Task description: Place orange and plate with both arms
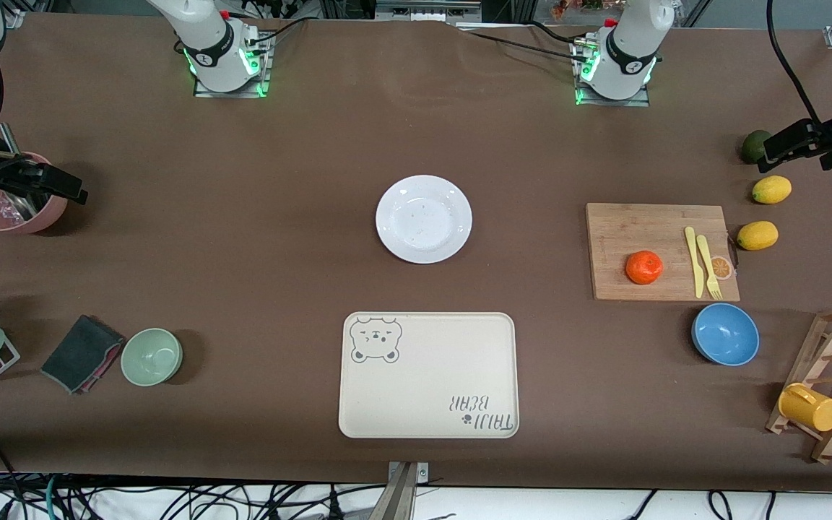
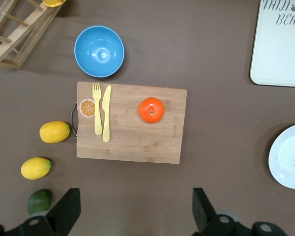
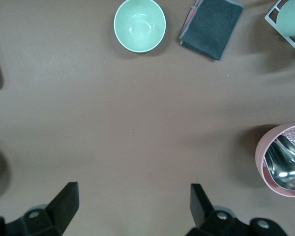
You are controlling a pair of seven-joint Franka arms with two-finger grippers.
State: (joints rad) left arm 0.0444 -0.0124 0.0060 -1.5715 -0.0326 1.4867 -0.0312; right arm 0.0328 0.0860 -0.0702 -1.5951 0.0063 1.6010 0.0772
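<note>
Both grippers open; orange (image 2: 152, 109) clear of left gripper (image 2: 132, 209).

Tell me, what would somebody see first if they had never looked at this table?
Probably the bright orange, sitting on the wooden board toward the left arm's end of the table, beside a yellow knife and fork. Next, the white plate in the middle, and the big bear tray nearer the front camera. The left gripper and right gripper both hang open, high above the table's ends.
</note>
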